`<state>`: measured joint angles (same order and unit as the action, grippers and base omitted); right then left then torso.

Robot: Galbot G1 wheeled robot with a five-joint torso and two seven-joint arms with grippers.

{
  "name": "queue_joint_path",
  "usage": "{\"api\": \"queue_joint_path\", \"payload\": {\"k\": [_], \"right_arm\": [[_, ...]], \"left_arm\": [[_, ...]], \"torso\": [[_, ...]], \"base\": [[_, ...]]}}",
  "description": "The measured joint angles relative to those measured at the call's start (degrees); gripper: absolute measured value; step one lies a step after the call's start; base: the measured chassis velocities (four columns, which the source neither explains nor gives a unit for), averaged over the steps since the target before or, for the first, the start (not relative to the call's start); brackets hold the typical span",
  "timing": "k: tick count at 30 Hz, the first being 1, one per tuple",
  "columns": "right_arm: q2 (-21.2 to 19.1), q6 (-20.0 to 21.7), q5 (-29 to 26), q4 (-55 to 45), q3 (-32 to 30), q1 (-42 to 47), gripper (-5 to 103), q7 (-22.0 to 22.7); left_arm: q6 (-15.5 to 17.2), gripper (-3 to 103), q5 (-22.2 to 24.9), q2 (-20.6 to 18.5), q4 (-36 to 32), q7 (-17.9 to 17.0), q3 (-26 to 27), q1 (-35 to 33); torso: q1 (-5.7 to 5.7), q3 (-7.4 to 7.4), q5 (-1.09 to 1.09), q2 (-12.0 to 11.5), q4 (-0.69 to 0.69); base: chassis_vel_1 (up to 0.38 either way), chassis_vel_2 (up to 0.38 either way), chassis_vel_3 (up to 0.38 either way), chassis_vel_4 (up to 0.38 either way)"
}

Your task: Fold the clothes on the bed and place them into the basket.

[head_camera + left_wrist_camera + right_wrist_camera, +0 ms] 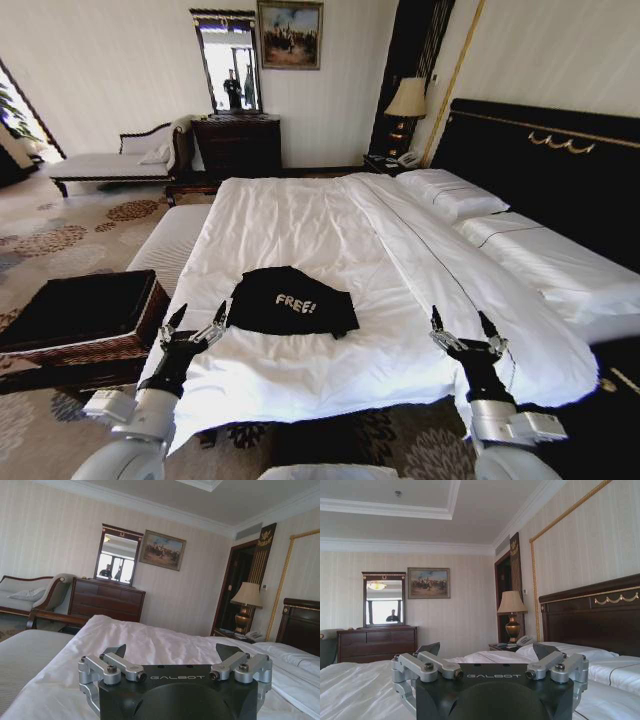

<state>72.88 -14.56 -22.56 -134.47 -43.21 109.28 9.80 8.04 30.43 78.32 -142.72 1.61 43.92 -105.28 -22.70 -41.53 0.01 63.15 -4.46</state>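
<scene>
Lying: the black top (291, 302) with white "FREE!" lettering sits bunched on the white sheet near the foot of the bed (330, 240), lower centre of the head view.
Left pincer: the left pincer (197, 325) hovers at the lower left of the head view, just beside the top's left edge and not touching it; fingers spread wide, holding nothing. In the left wrist view the left pincer (171, 654) points across the sheet toward the dresser (106, 599).
Right pincer: the right pincer (461, 327) hovers at the lower right, well apart from the top, over the folded sheet; fingers wide open, empty.
Basket: the brown wicker basket (140, 318) with black lining stands on a dark wooden bench at the left edge, beside the bed's foot corner.
</scene>
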Motion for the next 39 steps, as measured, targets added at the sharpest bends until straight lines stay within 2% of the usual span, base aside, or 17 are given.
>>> {"api": "queue_joint_path", "payload": {"k": [33,37,39], "right_arm": [[0.60,-0.75,0.85,4.07,1.46,-2.49,100,0.66],[0.38,-0.87,0.82,5.13,1.80,-3.49,100,1.21],[0.08,-0.97,0.76,6.30,2.12,-4.34,100,1.58]], "left_arm": [[-0.43,100,-0.67,-0.53,5.59,-0.69,-0.29,3.76],[0.76,100,0.45,-2.97,8.29,-3.20,-0.24,7.75],[2.17,100,2.56,-7.36,12.37,-5.35,-0.15,12.34]], "torso": [[0.00,0.00,-0.01,0.00,0.00],[0.02,0.01,-0.02,0.01,0.00],[0.02,0.01,-0.02,0.00,-0.01]], "base": [[-0.012,0.012,0.011,-0.016],[0.000,0.000,0.000,0.000],[0.000,0.000,0.000,0.000]]}}
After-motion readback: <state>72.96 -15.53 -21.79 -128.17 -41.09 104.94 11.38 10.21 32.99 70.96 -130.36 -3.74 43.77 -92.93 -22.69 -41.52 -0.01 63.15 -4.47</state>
